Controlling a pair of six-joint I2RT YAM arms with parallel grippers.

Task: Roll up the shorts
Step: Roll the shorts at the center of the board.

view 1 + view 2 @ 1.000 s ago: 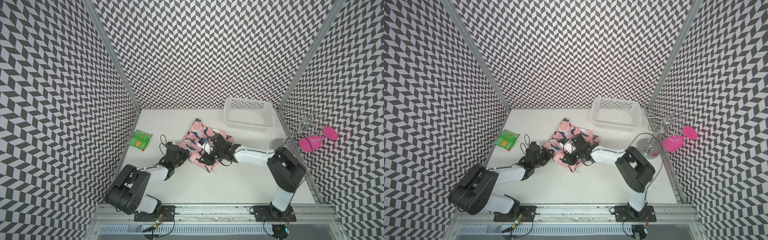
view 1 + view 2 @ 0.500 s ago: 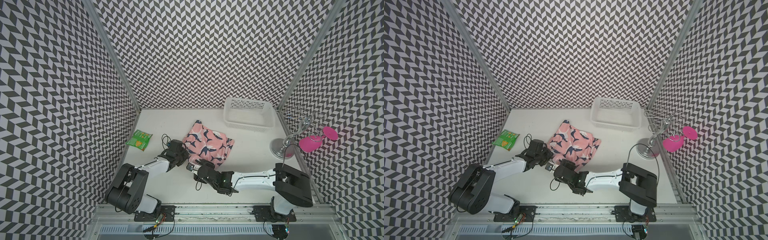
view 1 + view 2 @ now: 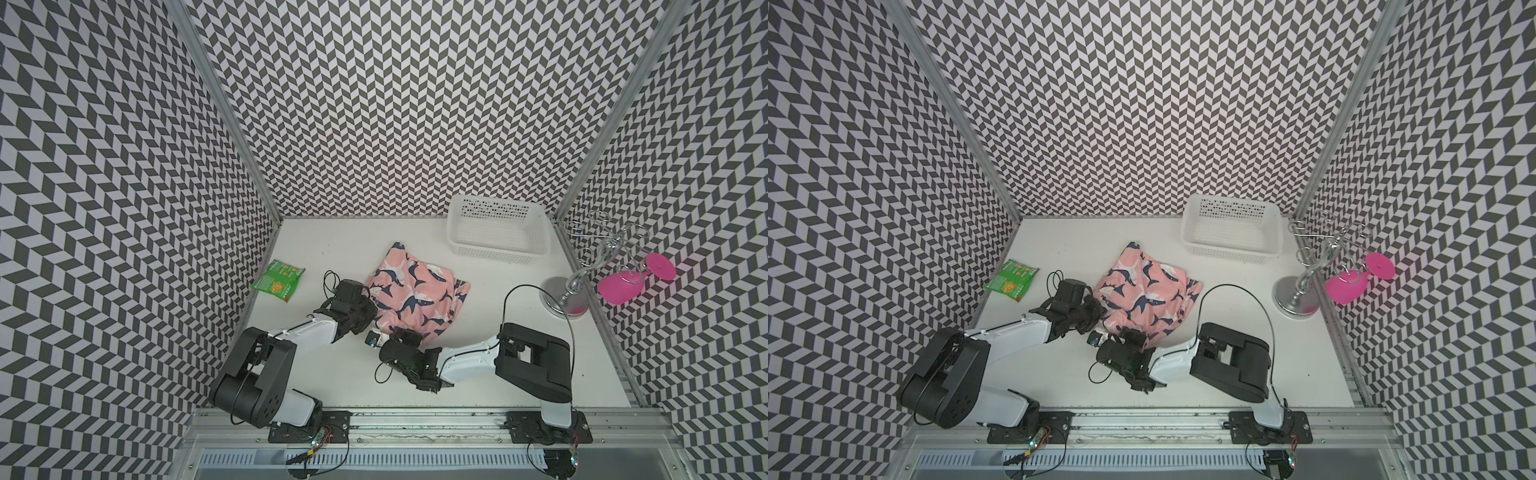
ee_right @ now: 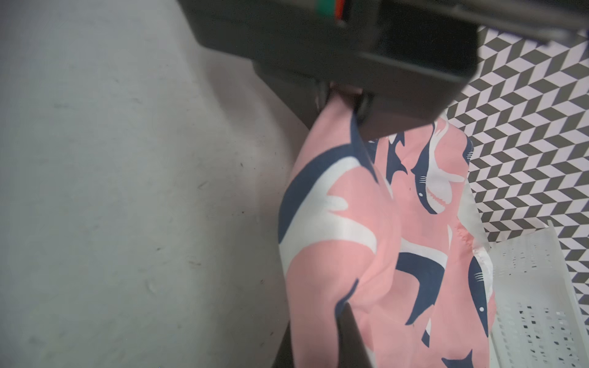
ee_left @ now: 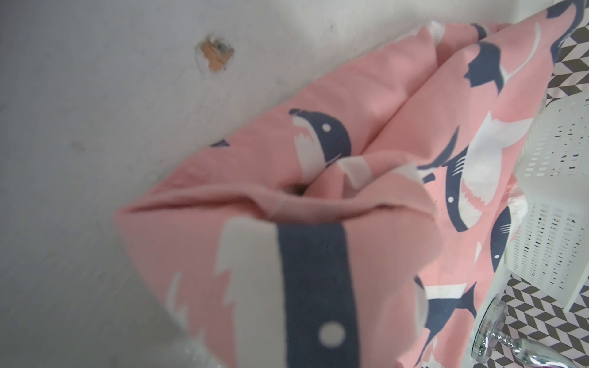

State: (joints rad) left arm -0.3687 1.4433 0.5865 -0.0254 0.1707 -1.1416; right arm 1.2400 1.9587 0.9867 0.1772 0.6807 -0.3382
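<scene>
Two pincers grip the pink fabric shorts printed with navy-and-white sharks, lying loosely bunched on the white tabletop: the left gripper is clamped on their side edge, the right gripper closed on the near hem. To roll well, both should lift that near edge level and turn it toward the white perforated plastic basket, with even tension so no slack gets trapped.

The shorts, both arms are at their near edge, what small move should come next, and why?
Probably lift that edge and fold it away, toward the back wall. The left gripper and right gripper both look shut on the near edge of the shorts, which lie spread and unrolled.
</scene>
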